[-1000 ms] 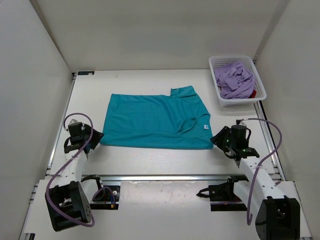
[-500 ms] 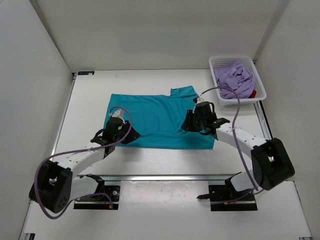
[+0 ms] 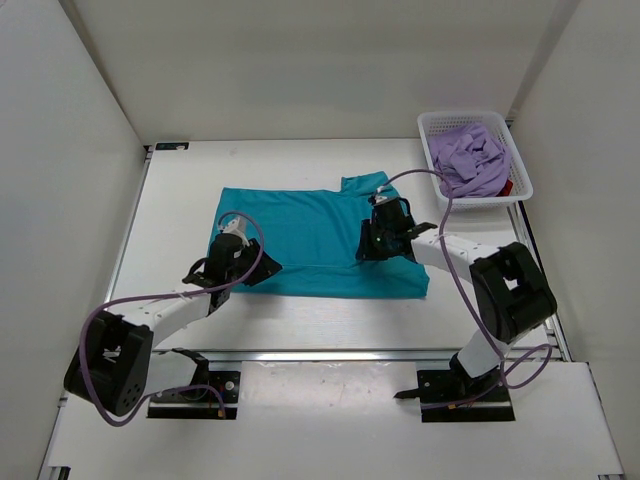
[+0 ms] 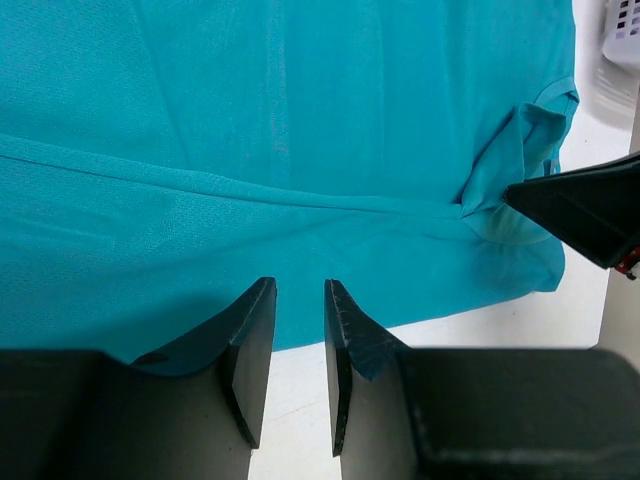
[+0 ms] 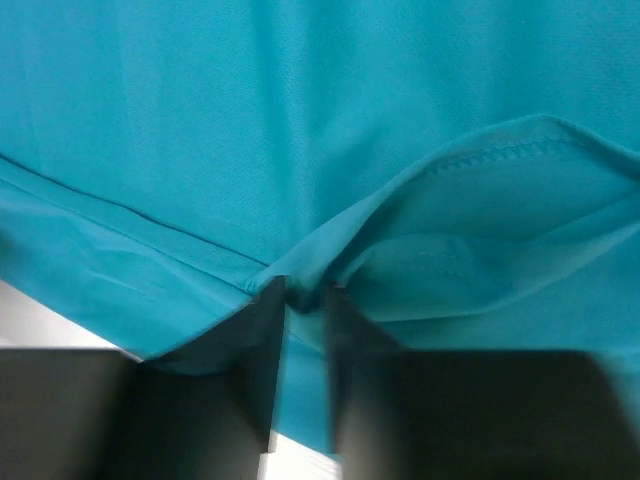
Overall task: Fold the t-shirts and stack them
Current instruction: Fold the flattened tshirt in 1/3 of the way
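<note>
Both arms have swung in from the near corners onto the teal t-shirt, which lies flat but partly folded in the middle of the surface. On its right side the right gripper is pinched narrow on a raised fold. At the near hem the left gripper stands narrow; I cannot tell whether it holds cloth. Off in the far right corner the lavender t-shirt sits heaped in the white basket

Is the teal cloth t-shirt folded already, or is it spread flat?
Partly folded. The teal cloth t-shirt lies flat, but a straight crease runs along its near edge, where the cloth is doubled over.
</note>
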You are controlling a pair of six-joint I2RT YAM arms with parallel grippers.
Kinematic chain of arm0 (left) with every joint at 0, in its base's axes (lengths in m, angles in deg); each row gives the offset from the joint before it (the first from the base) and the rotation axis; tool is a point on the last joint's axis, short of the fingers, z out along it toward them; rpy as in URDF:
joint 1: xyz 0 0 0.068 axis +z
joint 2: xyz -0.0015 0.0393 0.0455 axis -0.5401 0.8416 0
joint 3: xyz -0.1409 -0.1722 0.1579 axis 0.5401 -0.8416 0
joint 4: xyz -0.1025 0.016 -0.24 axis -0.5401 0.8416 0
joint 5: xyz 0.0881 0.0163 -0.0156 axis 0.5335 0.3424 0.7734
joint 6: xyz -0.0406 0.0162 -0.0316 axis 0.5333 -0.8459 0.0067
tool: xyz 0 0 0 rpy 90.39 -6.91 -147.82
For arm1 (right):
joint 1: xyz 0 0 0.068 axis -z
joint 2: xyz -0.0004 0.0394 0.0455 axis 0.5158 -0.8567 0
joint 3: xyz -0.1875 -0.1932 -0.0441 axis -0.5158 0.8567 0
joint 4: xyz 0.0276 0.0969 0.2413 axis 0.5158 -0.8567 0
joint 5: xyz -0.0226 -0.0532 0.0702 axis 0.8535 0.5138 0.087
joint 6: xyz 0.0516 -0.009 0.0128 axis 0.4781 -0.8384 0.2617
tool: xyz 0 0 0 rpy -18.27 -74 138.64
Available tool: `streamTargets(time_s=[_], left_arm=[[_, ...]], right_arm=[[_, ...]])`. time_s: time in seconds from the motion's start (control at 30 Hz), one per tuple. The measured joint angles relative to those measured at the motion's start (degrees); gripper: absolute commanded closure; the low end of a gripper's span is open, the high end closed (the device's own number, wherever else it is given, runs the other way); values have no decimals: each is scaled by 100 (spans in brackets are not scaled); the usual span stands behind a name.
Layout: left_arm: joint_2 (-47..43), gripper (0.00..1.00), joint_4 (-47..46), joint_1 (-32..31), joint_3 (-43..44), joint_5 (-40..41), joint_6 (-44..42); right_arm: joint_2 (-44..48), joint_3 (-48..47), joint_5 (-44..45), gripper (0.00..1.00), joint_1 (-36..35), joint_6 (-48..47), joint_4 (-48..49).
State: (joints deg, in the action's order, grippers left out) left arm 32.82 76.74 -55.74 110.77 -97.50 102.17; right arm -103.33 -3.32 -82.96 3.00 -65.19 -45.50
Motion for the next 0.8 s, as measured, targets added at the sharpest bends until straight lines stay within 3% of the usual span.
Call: streamTargets(time_s=[0.13,0.33,0.47,0.6,0.73,0.8], left_arm=[[52,62,-55,2,-17,-33,31],[52,63,-144,7,-17,-59,57],[52,62,-175,11,-22,-61,74],[26,61,-173,63,-24,-59,90],[-17,61,-153,94,-26,-20,83],[-22,62,-107,37,-26,35,61]], right_arm=[[-170,-201,-44,99,-13,-31,-101],[-726,-1032,57,99,-190,-127,-437],[-1217,-1773,278,78,-306,-232,-680],[-1427,-2070,374,67,-361,-295,-796],[-1414,-2085,481,68,-420,-358,-911],[-1244,-1926,627,75,-439,-363,-890]])
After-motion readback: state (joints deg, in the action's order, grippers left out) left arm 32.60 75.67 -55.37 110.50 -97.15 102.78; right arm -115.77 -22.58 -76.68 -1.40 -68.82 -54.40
